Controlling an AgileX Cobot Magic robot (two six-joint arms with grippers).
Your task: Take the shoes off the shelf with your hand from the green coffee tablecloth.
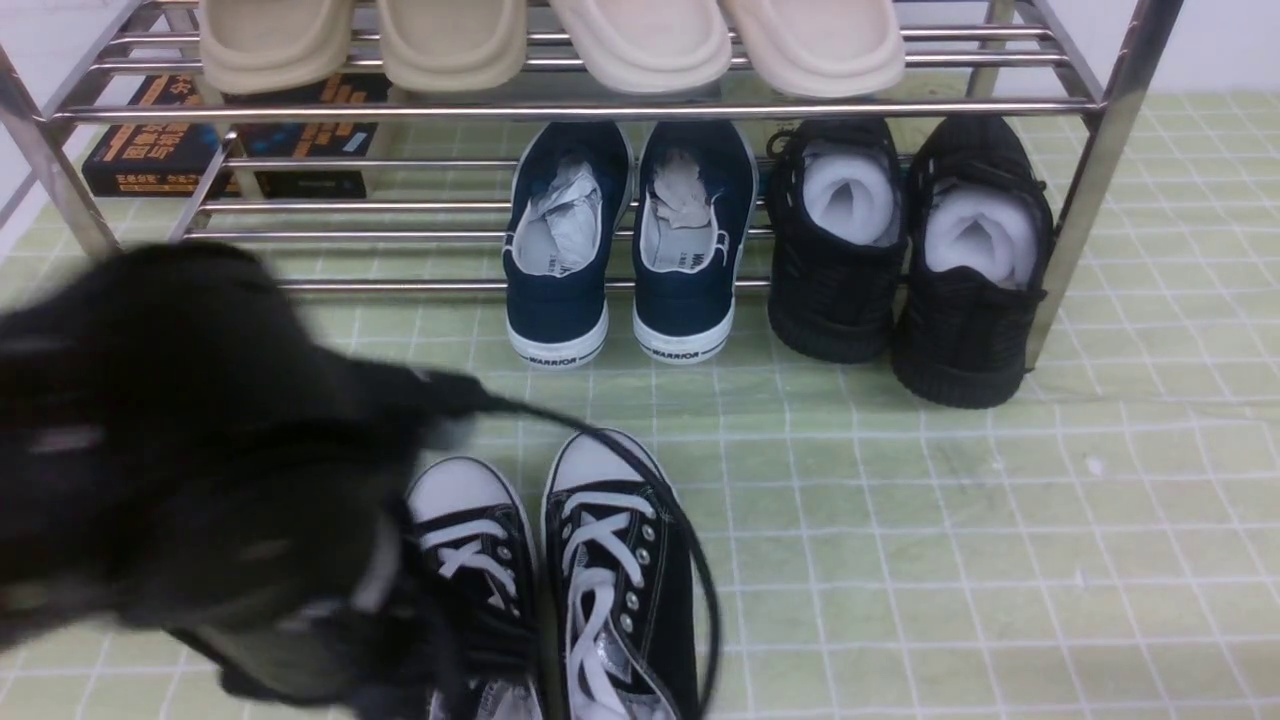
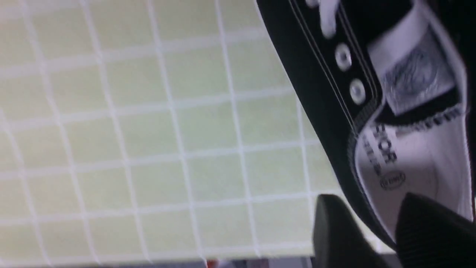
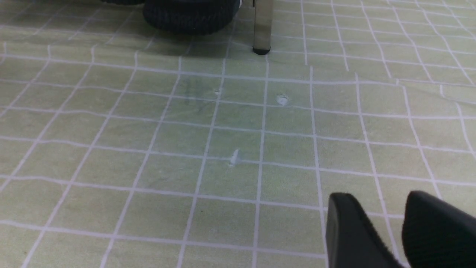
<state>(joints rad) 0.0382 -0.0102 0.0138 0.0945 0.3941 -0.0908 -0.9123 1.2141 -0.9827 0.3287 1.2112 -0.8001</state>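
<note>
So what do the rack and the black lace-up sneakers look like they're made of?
The rack: shiny chromed metal tubing, judging by its mirror-like highlights. The black lace-up sneakers: matte woven fabric, probably canvas, with metal eyelets, white laces and smooth white toe caps that look like rubber.

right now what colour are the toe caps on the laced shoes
White, on black canvas shoes. The front view shows it best.

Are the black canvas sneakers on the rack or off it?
Off: the shoes stand on the green cloth before the shelf.
</note>
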